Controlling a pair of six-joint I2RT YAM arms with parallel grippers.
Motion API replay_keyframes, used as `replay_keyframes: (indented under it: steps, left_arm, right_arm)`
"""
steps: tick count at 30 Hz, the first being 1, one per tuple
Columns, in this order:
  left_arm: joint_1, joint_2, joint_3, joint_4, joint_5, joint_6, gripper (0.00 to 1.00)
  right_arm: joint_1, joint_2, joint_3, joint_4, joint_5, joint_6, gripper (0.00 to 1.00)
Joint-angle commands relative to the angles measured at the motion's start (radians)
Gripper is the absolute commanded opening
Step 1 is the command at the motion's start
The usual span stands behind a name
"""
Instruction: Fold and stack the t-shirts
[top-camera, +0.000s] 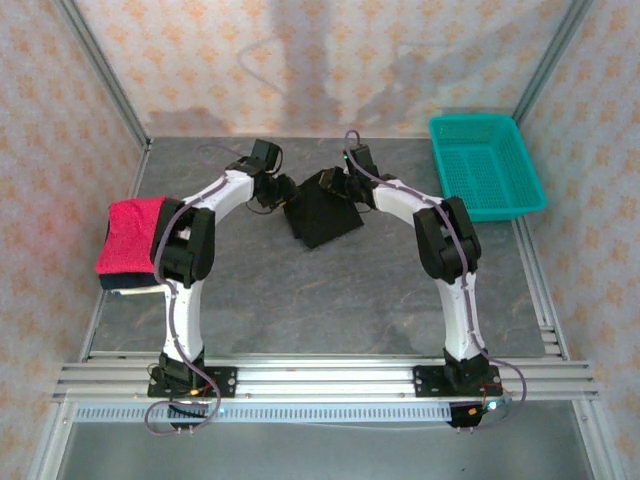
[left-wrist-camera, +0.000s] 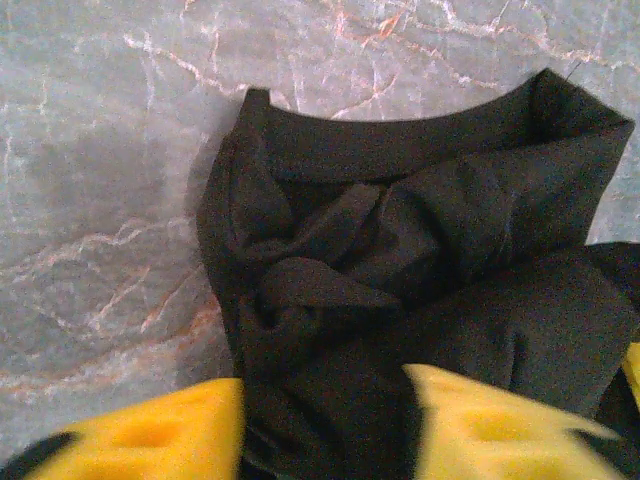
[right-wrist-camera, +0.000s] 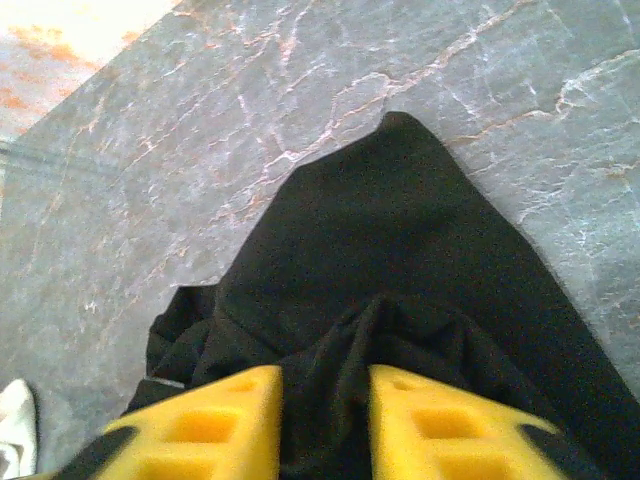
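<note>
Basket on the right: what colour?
The basket is teal; top external view shows it best.

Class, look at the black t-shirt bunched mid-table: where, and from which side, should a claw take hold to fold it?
Likely the black t-shirt by its smooth curved edge band, coming down from above: the band lies flat and exposed on the table, while the middle is a crumpled heap where a pinch would catch several layers.

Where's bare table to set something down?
Widest bare table lies in the near middle, bordered by the black t-shirt behind and the base rail in front. A smaller patch sits in front of the teal mesh basket. Crowded: left edge, crimson t-shirt; centre rear, left gripper and right gripper.
</note>
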Motion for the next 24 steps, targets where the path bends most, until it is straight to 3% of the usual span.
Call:
replay_keyframes:
  steps: [1, 5, 10, 15, 18, 24]
  left_arm:
    - [0.005, -0.040, 0.050, -0.012, -0.009, 0.023, 0.83]
    - [0.005, -0.075, 0.053, -0.020, -0.046, 0.062, 0.95]
    - [0.005, 0.004, 0.158, -0.073, -0.050, 0.132, 1.00]
    - [0.005, 0.193, 0.393, -0.193, -0.043, 0.185, 0.83]
    - [0.005, 0.289, 0.519, -0.251, -0.037, 0.202, 0.66]
    - [0.001, 0.416, 0.667, -0.334, 0.019, 0.210, 0.40]
  right_arm:
    - [-0.005, -0.088, -0.012, 0.066, 0.046, -0.024, 0.62]
    - [-0.005, -0.173, -0.132, 0.138, 0.069, -0.027, 0.68]
    - [-0.005, -0.170, -0.190, 0.121, 0.088, -0.032, 0.66]
    - [-0.005, -0.075, -0.121, 0.049, 0.061, -0.043, 0.55]
    - [-0.005, -0.030, -0.093, 0.027, 0.049, -0.051, 0.47]
    - [-0.004, -0.001, -0.112, -0.020, 0.027, -0.056, 0.37]
